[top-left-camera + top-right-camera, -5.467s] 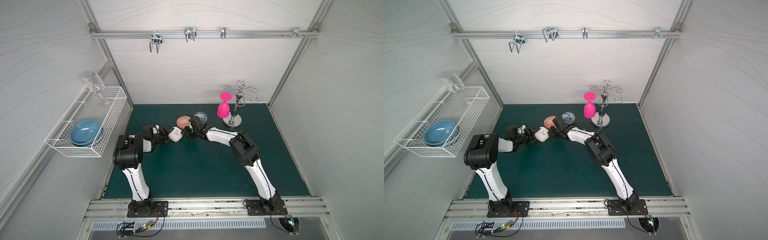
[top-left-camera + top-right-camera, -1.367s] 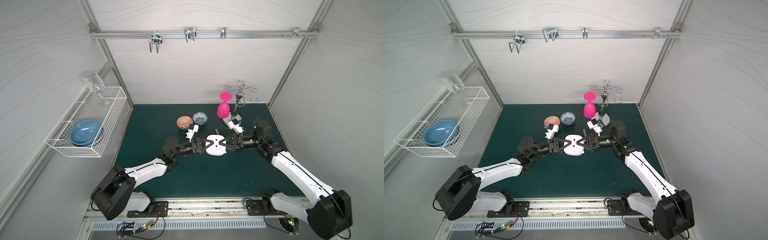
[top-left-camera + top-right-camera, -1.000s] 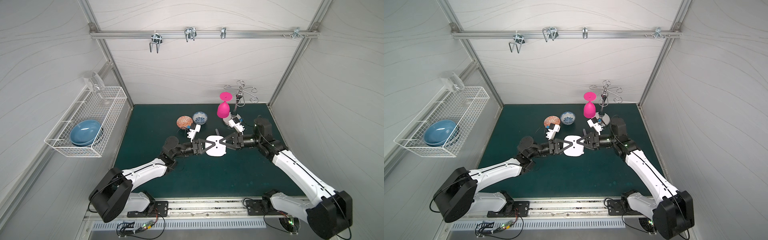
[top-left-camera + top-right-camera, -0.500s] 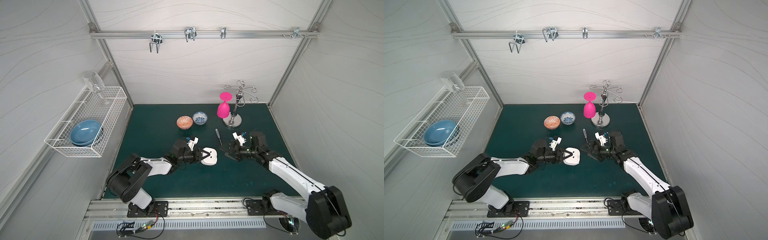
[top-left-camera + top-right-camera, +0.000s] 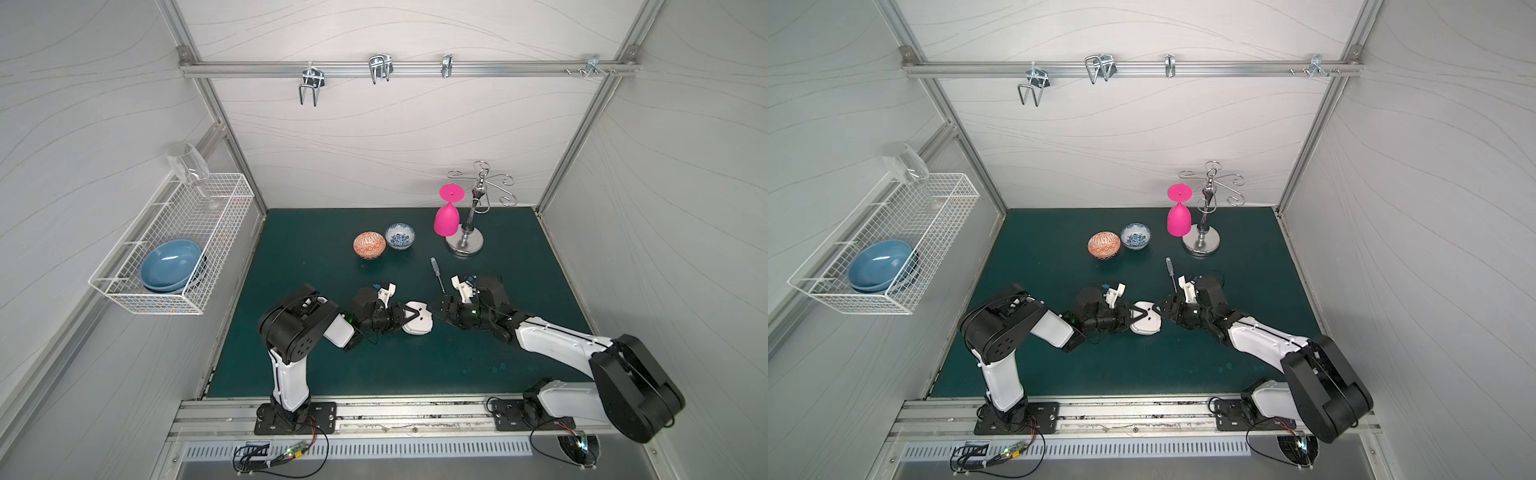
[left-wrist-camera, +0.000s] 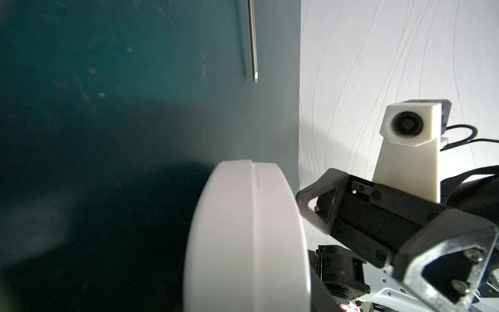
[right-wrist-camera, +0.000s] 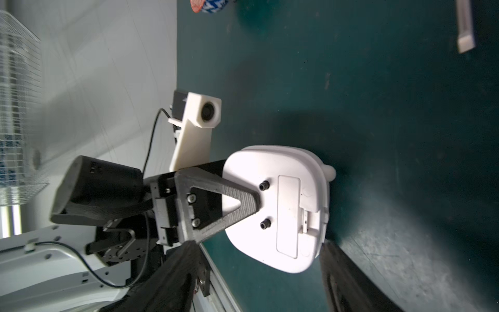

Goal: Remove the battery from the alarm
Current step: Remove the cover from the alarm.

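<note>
Small white rounded-square plastic alarm (image 5: 420, 326): near the middle of the dark green counter (image 5: 332, 374), plain back turned up (dial hidden in every view). Resting on the counter or just clear of it, you cannot tell.

Your left pincer (image 5: 409, 315) is closed on the alarm, one finger across the back, the other out of sight on the dial side. Your right pincer (image 5: 435, 311) stands just beside the alarm's free edge, spread wide and holding nothing. Whether a tip touches the shell, you cannot tell.

Battery: not visible. The flat white rectangular cover panel (image 7: 288, 213) looks still seated in the back, so reckon the battery lies beneath it.

Handling, by judgement:
- Shell: light, hard and smooth, likely to twist in a two-point hold, so clamp it firmly.
- Cover: thin, so work it from its notched end, gently.
- Battery: once bared, it will be rigid, slick and prone to roll. Pinch across the barrel at mid-length.
</note>
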Action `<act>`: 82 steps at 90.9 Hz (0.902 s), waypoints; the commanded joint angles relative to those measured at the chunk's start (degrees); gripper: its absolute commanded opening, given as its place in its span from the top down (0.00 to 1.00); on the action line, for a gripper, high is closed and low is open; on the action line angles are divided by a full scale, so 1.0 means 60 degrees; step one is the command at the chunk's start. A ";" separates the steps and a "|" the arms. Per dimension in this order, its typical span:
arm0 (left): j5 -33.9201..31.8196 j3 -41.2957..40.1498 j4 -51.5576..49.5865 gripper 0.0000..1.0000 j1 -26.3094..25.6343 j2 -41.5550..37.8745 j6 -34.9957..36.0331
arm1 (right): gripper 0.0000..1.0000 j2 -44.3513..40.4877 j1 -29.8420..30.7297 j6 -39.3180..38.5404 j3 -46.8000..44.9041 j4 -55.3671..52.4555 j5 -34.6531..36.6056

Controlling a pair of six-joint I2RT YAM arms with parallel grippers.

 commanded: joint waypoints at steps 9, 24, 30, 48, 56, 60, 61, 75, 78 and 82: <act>-0.0433 -0.0116 0.0397 0.86 -0.0012 0.0219 0.0163 | 0.28 0.0645 0.0476 -0.0364 0.0492 0.0335 0.0822; -0.0465 -0.0060 0.0095 0.86 -0.0032 0.0048 0.0349 | 0.31 0.0993 0.0726 -0.0538 0.0683 0.0255 0.0897; -0.0479 -0.0051 0.0038 0.85 -0.0062 0.0038 0.0364 | 0.33 0.1119 0.0823 -0.0537 0.0742 0.0258 0.0891; -0.0494 -0.0028 0.0060 0.85 -0.0080 0.0060 0.0354 | 0.37 0.1313 0.0958 -0.0393 0.0770 0.0179 0.1017; -0.0514 -0.0036 0.0053 0.85 -0.0076 0.0058 0.0353 | 0.37 0.1288 0.0998 -0.0377 0.0730 0.0013 0.1182; -0.0527 -0.0034 0.0050 0.85 -0.0084 0.0045 0.0353 | 0.37 0.1248 0.1005 -0.0371 0.0683 -0.0039 0.1267; -0.0533 -0.0039 0.0042 0.85 -0.0086 0.0038 0.0353 | 0.37 0.1248 0.0998 -0.0374 0.0675 -0.0070 0.1284; -0.0576 -0.0067 0.0035 0.85 -0.0086 0.0022 0.0353 | 0.40 0.0994 0.1015 -0.0318 0.0560 -0.0220 0.1439; -0.0584 -0.0066 0.0026 0.85 -0.0086 0.0018 0.0353 | 0.40 0.0923 0.1031 -0.0316 0.0540 -0.0233 0.1470; -0.0598 -0.0067 0.0018 0.85 -0.0085 0.0017 0.0353 | 0.41 0.0833 0.1026 -0.0328 0.0522 -0.0296 0.1524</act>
